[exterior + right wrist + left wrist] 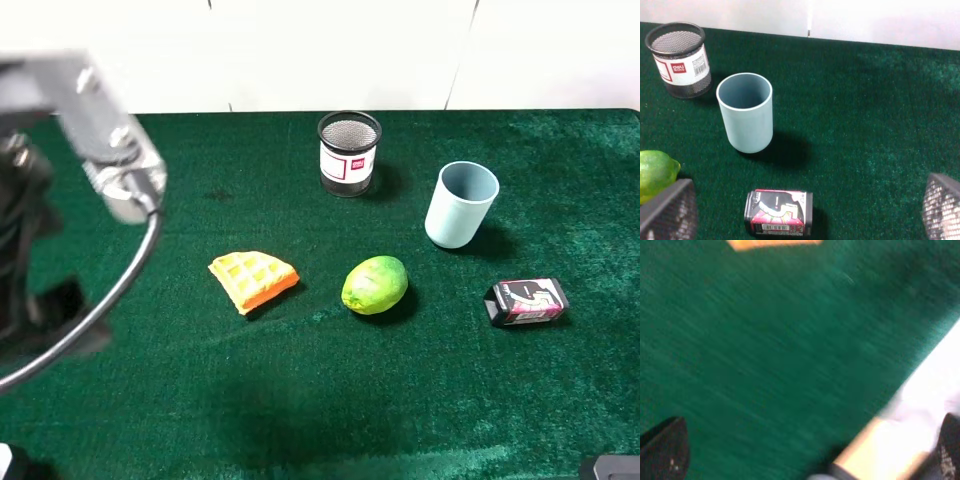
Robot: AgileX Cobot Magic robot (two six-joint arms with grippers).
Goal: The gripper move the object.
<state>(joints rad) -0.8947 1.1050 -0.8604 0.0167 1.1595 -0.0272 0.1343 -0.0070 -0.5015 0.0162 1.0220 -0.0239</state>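
Observation:
The pale blue cup (461,204) stands upright on the green cloth at the right, open end up, with nothing holding it. It also shows in the right wrist view (745,112). My right gripper (806,210) is open and empty, with its fingers (670,212) spread wide and the cup some way ahead of them. My left gripper (805,452) is open and empty over bare cloth near the table's edge, in a blurred view. The grey left arm (100,120) is blurred at the far left, far from the cup.
A black mesh pen holder (349,152) stands at the back middle, left of the cup. A lime (375,285), an orange waffle piece (252,279) and a black and pink box (527,301) lie across the middle. The box lies in front of the cup.

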